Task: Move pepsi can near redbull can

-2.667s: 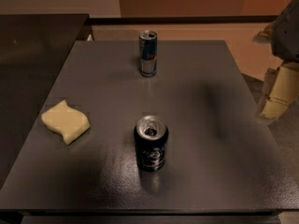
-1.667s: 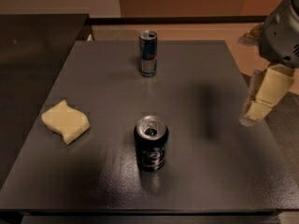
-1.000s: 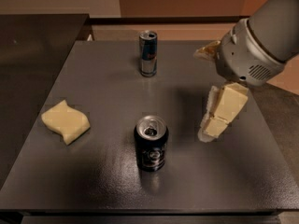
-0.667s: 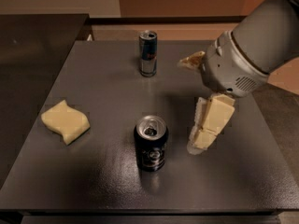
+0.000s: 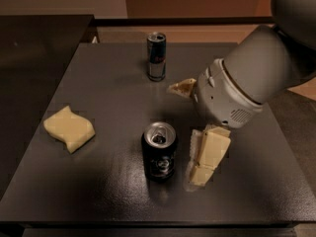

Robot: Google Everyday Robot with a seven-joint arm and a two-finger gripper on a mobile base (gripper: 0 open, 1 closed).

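The pepsi can (image 5: 159,151) is a wide black can with a silver top, upright on the dark table (image 5: 113,98) at front centre. The redbull can (image 5: 157,56) is slim, blue and silver, upright near the table's far edge, well behind the pepsi can. My gripper (image 5: 186,132) hangs from the big grey arm (image 5: 256,73) just right of the pepsi can. It is open and empty. One cream finger (image 5: 206,154) points down well above the tabletop beside the can without touching it. The other finger (image 5: 180,87) sticks out to the left, farther back.
A yellow sponge (image 5: 69,128) lies on the left side of the table. A black counter (image 5: 34,48) adjoins the table on the left. The table's front edge (image 5: 158,221) runs close below the pepsi can.
The arm has come in from the right edge of the view and moved left and down across the table. The gripper now stands right beside the pepsi can. The cans and sponge have not moved.
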